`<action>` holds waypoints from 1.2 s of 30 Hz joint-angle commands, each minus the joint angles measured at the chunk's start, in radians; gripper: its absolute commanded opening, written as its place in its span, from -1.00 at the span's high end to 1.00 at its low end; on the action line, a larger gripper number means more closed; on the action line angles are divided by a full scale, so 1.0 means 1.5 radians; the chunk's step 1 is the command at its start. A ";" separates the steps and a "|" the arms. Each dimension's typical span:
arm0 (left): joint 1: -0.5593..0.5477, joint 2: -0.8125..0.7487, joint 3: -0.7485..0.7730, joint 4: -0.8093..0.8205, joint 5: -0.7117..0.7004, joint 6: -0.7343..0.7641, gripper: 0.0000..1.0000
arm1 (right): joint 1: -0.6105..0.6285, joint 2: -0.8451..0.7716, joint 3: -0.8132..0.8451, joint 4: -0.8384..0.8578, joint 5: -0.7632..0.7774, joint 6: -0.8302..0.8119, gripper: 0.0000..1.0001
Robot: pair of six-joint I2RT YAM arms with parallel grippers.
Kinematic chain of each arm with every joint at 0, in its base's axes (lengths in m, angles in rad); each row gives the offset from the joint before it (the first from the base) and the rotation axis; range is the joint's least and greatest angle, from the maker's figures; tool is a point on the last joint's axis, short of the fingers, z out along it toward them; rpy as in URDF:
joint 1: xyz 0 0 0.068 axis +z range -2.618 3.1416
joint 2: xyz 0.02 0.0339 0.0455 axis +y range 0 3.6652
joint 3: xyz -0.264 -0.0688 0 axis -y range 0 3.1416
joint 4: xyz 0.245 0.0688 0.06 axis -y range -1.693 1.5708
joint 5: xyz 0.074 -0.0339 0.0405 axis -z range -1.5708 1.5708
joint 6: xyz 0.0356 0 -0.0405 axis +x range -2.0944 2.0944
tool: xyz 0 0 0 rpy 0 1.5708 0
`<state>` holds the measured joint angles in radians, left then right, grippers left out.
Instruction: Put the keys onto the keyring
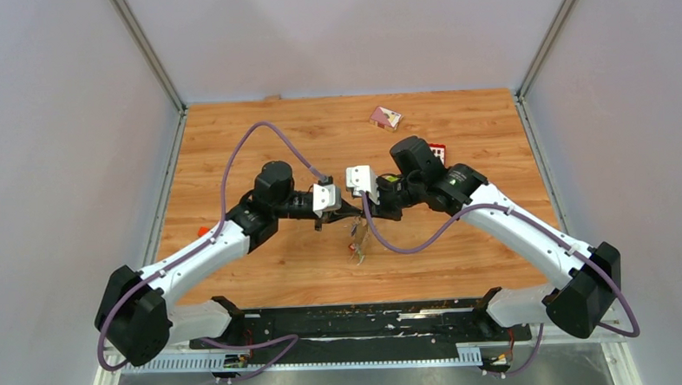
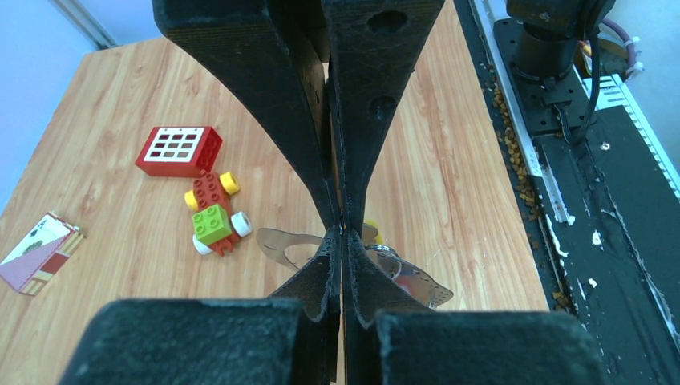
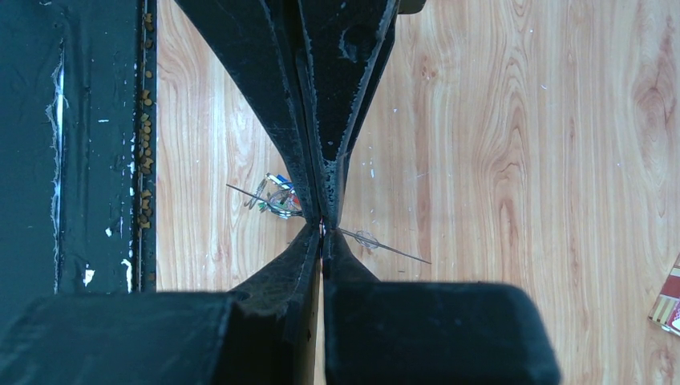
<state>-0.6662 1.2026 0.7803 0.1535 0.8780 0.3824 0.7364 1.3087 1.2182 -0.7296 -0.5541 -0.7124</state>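
The keyring (image 2: 281, 245), a wide flat grey loop, hangs above the table between my two grippers, which meet tip to tip at mid-table. My right gripper (image 3: 322, 228) is shut on it. In the right wrist view the keyring (image 3: 385, 250) shows edge-on as a thin line. My left gripper (image 2: 343, 237) comes from the opposite side, its jaws closed together at the ring's band. The keys (image 3: 273, 195) dangle as a small cluster under the ring. A yellow tag (image 2: 370, 233) peeks out beside the fingers. From above, the keys (image 1: 357, 244) hang below both grippers.
A green-yellow-red toy car (image 2: 215, 216) and a red block with a white grid (image 2: 178, 150) lie on the wooden table beyond the ring. A pink card packet (image 1: 385, 117) lies at the back. The black base rail (image 1: 369, 317) runs along the near edge.
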 commanded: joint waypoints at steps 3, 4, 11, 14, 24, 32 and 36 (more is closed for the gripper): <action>-0.001 -0.002 0.000 0.021 -0.004 -0.034 1.00 | 0.003 -0.012 0.011 0.059 -0.014 0.013 0.91; 0.000 -0.010 -0.006 0.036 -0.007 -0.043 1.00 | 0.002 -0.015 0.007 0.062 -0.010 0.015 0.85; 0.021 -0.052 -0.075 0.191 0.007 -0.141 1.00 | -0.019 -0.053 -0.028 0.092 -0.029 0.030 0.33; 0.031 -0.060 -0.100 0.268 0.017 -0.197 1.00 | -0.029 -0.072 -0.045 0.102 -0.056 0.031 0.26; 0.034 -0.056 -0.127 0.372 0.033 -0.286 1.00 | -0.039 -0.081 -0.072 0.126 -0.151 0.021 0.28; 0.034 -0.060 -0.129 0.334 0.030 -0.255 1.00 | -0.041 -0.047 -0.104 0.185 -0.127 0.048 0.29; 0.034 -0.059 -0.128 0.331 0.031 -0.256 1.00 | -0.040 -0.028 -0.111 0.211 -0.135 0.060 0.34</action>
<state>-0.6189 1.1370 0.5842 0.6182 0.9119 -0.0021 0.6792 1.2453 1.0584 -0.5034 -0.7250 -0.6544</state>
